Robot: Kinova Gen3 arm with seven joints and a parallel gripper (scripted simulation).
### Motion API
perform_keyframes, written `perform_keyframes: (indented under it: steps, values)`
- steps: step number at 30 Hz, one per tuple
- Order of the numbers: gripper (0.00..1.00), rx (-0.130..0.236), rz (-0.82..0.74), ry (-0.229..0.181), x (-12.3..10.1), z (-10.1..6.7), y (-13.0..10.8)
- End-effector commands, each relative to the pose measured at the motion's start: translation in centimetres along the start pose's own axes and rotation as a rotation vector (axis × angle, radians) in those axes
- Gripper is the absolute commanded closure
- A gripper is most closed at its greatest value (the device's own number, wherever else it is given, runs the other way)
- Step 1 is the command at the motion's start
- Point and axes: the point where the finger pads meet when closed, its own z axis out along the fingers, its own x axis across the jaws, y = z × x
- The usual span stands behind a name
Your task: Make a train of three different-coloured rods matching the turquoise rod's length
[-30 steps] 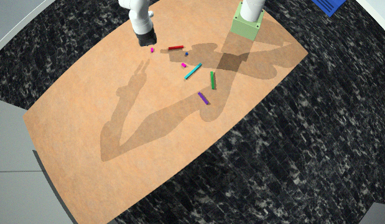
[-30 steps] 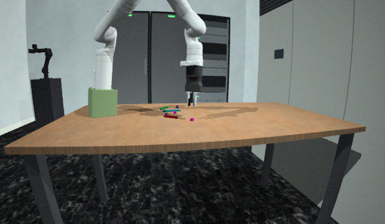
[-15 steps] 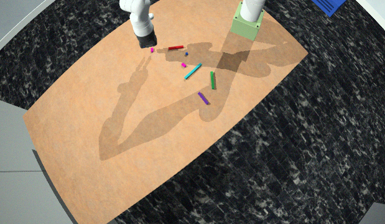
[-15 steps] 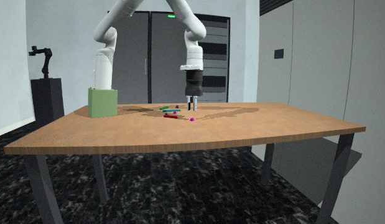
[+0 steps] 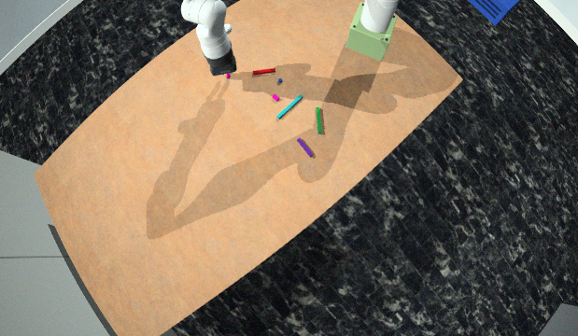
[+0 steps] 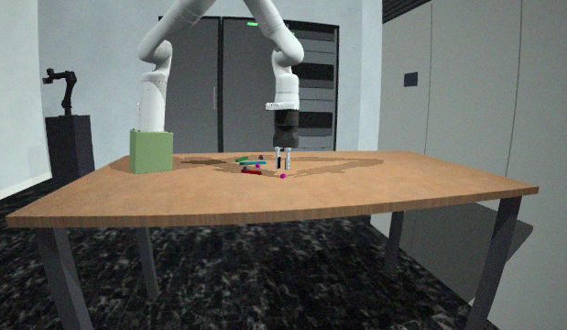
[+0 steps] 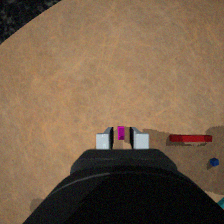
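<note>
Toward the far edge of your wooden desk (image 6: 402,183), the gripper (image 6: 283,161) hangs half-parted and grasps nothing, above a magenta rod (image 7: 121,132) lying on the desk; a red rod (image 5: 263,71) lies near. Your turquoise rod (image 5: 289,106) lies mid-desk, near the green pedestal (image 6: 151,151) at the far corner. Around you: dark speckled floor (image 6: 283,275), grey cabinets (image 6: 233,82).

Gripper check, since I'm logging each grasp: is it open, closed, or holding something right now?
Gripper: part-open above the table, holding nothing; its fingers straddle a magenta rod lying below them.
</note>
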Motion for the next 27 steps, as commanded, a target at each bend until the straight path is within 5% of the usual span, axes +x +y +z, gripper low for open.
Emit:
perform_keyframes:
  steps: [1,27]
  values:
    - [0.46,-0.002,0.002,-0.005,-0.24,0.51,0.18]
    - [0.46,-0.002,0.002,-0.005,-0.27,0.98,0.19]
